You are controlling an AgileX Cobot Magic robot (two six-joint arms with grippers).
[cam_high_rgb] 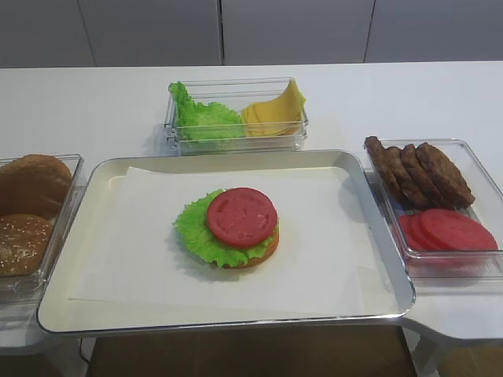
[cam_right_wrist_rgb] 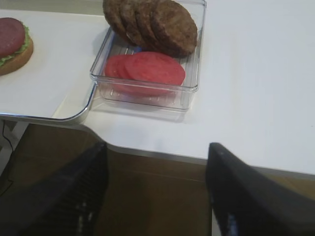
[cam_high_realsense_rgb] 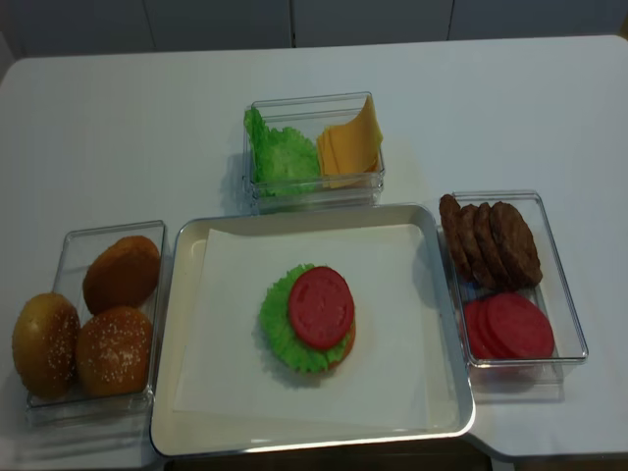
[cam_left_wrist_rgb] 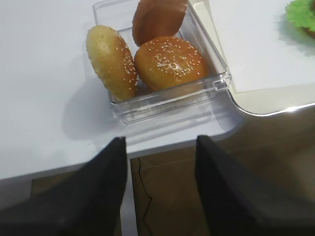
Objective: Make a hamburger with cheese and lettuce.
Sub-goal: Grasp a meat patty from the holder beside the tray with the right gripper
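Right end effector point(cam_right_wrist_rgb: 156, 191): two dark fingers at the bottom of the right wrist view, spread wide with nothing between them, hanging past the counter's front edge. Left end effector point(cam_left_wrist_rgb: 160, 189): two dark fingers at the bottom of the left wrist view, likewise set wide apart and holding nothing, below the counter point(cam_left_wrist_rgb: 44, 73) edge.

Partly built hamburger point(cam_high_rgb: 236, 228): orange-brown bun base, frilly green leaf wider than the bun, one round red tomato slice on top; no patty was visible on it. It sat near the centre of the frame on white paper point(cam_high_rgb: 330, 236) lining a shallow silver metal tray point(cam_high_rgb: 102, 169).

Clear plastic box point(cam_high_rgb: 177, 137), upper centre of the frame, just behind the tray: ruffled bright green lettuce point(cam_high_rgb: 204, 118) in its left half; thin pale yellow square cheese slices point(cam_high_rgb: 275, 110) fanned together in its right half, leaning against the wall.

Clear plastic box point(cam_high_rgb: 487, 177), right of the frame, just beside the tray: a row of overlapping brown patties point(cam_high_rgb: 420, 173) at the back, overlapping red tomato slices point(cam_high_rgb: 448, 230) at the front.

Clear plastic box point(cam_high_realsense_rgb: 74, 240), left of the frame, just beside the tray: three brown buns point(cam_high_realsense_rgb: 116, 348), two showing sesame seeds; the one at far left point(cam_high_realsense_rgb: 44, 343) leaned over the box's left rim.

Everything rested on a white counter.
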